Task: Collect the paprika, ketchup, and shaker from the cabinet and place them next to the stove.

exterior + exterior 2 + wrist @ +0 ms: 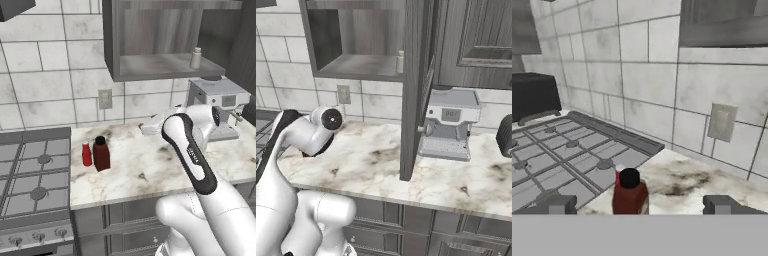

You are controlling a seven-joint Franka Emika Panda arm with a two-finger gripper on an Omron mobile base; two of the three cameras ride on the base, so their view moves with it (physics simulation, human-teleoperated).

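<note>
squarish brown paprika (101, 155), slim red ketchup (86, 154), marbled counter (150, 165)

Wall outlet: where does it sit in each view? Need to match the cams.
Left base view: wall outlet on the tile, below the cabinet's left corner, above the paprika.
Right base view: left of centre, on the tile under the cabinet.
Hand view: right of centre, on the tile.
Shared landmark: the marble counter below it in all three.
</note>
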